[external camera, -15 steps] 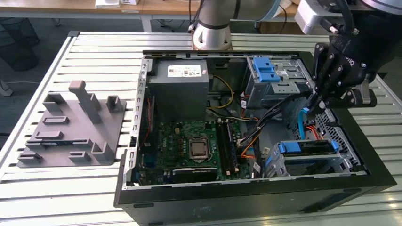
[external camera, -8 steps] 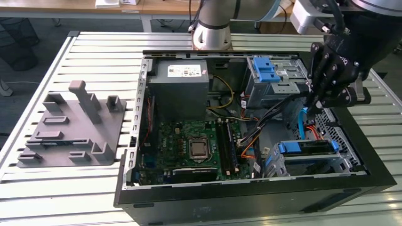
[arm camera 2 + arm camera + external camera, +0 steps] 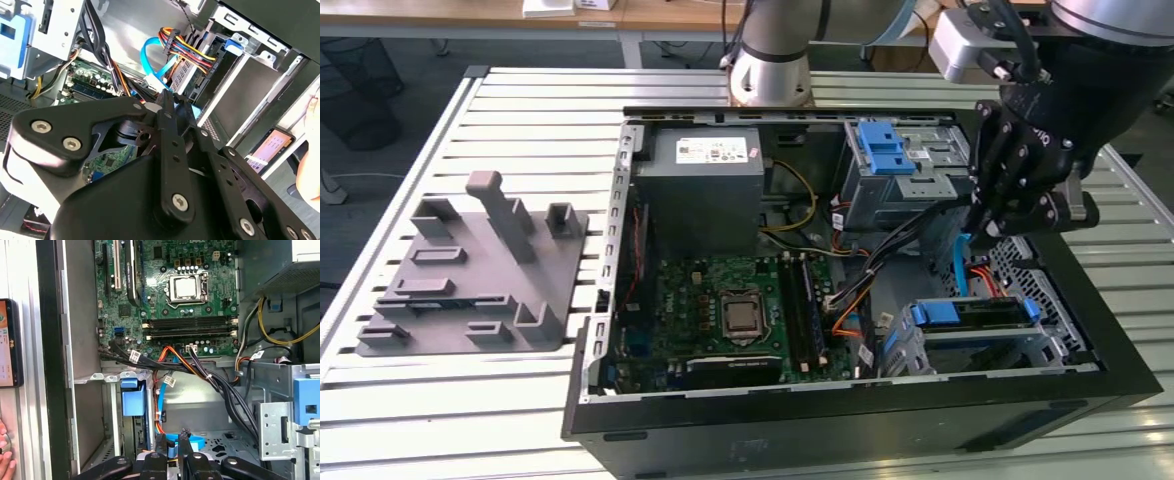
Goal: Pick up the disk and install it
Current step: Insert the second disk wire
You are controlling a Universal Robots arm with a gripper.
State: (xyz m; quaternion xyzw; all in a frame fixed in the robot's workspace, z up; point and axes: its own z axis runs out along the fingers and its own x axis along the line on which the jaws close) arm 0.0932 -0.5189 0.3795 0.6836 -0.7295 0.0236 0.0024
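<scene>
The disk (image 3: 970, 314) stands on edge in the lower drive bay at the exterior view's right of the open computer case (image 3: 854, 420), with blue rails on both sides. Its blue rail end (image 3: 132, 399) shows in the first wrist view, and again as the blue rail end (image 3: 233, 46) in the second wrist view. My black gripper (image 3: 985, 228) hangs above and just behind the bay, apart from the disk, with its fingers slightly apart and nothing held. The fingertips (image 3: 181, 442) point down beside a blue data cable (image 3: 186, 441), and in the second wrist view my gripper (image 3: 167, 102) points toward the bay.
A grey power-supply box (image 3: 707, 175) and a metal drive cage with a blue latch (image 3: 901, 160) fill the case's back. Cable bundles (image 3: 200, 372) cross between the motherboard (image 3: 720, 310) and the bay. A grey fixture (image 3: 467, 270) lies outside. A hand (image 3: 4, 452) and phone (image 3: 10, 342) are nearby.
</scene>
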